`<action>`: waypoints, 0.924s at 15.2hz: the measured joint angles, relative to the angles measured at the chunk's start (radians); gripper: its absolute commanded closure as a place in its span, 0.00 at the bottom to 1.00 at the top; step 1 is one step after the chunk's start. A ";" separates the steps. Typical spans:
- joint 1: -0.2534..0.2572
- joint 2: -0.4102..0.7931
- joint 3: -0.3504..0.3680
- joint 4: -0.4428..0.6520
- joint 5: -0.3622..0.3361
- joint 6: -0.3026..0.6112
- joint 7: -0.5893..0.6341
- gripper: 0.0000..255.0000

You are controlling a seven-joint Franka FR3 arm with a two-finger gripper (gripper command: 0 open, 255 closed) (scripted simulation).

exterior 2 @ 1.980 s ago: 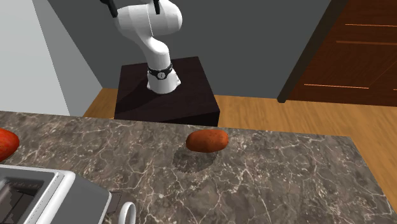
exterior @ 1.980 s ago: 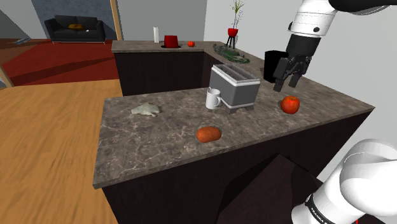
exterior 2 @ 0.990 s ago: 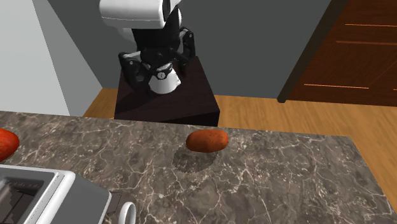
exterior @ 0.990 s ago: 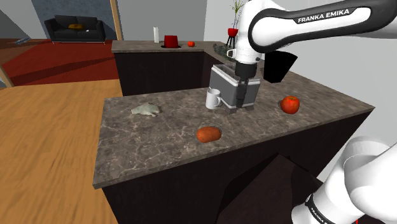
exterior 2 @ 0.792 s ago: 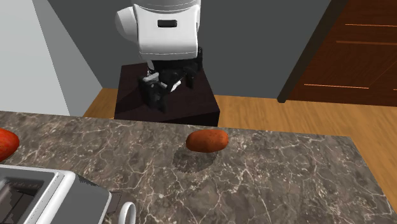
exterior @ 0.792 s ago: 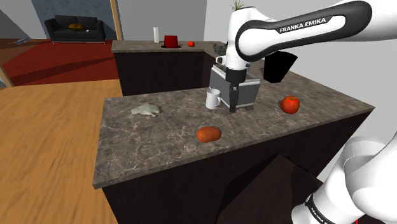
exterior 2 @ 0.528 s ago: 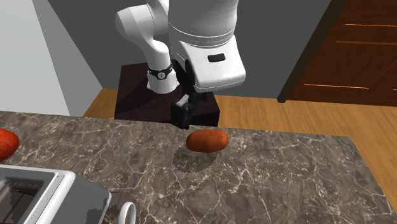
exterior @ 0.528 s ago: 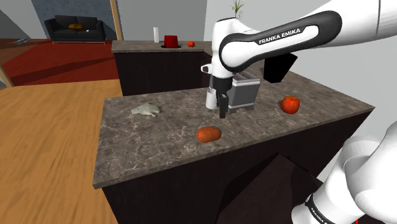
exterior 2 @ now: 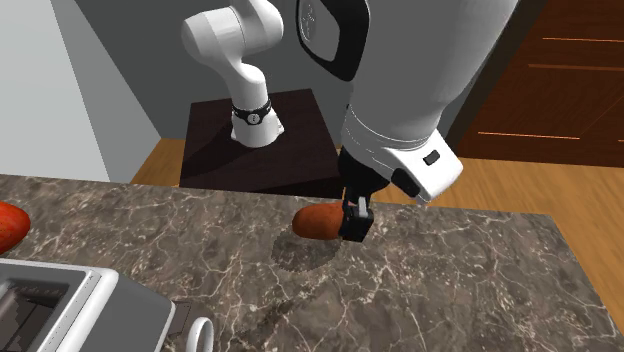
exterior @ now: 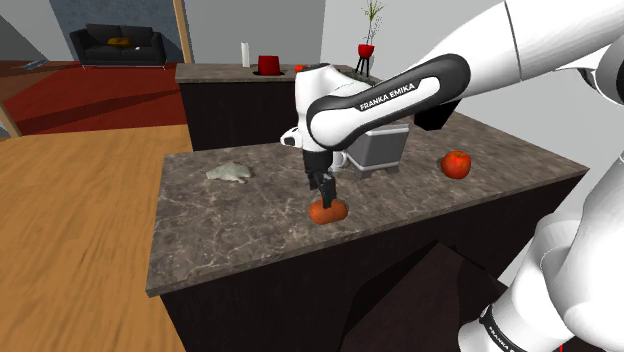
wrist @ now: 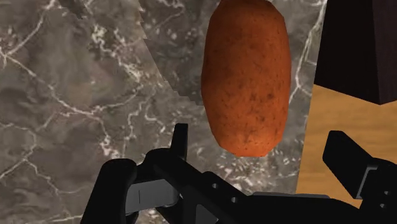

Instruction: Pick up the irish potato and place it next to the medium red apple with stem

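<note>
Hanging right at the potato (exterior: 327,212), gripper (exterior: 327,196) fingers (wrist: 347,156) spread apart, toaster (exterior: 378,148) behind, red apple (exterior: 456,164) well apart.

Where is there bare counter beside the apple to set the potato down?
Bare stone lies around the apple: between it and the toaster, and toward the counter edge. It is crowded where the open claw hangs over the potato.

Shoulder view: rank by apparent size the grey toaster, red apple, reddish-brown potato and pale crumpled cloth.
1. Grey boxy toaster, partly behind the arm.
2. Reddish-brown oval potato and pale crumpled cloth: too alike to rank.
3. Round red apple, slightly smaller.
</note>
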 measured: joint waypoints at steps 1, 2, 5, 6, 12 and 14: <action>0.002 0.009 0.002 -0.006 -0.001 0.014 -0.006 0.00; 0.003 0.015 0.003 -0.011 -0.002 0.025 -0.009 0.00; 0.002 0.031 0.003 -0.034 -0.003 0.064 -0.012 0.00; 0.002 0.037 0.003 -0.042 -0.003 0.079 -0.011 0.00; 0.001 0.045 0.002 -0.056 -0.004 0.101 -0.012 0.00; 0.001 0.045 0.002 -0.056 -0.004 0.101 -0.012 1.00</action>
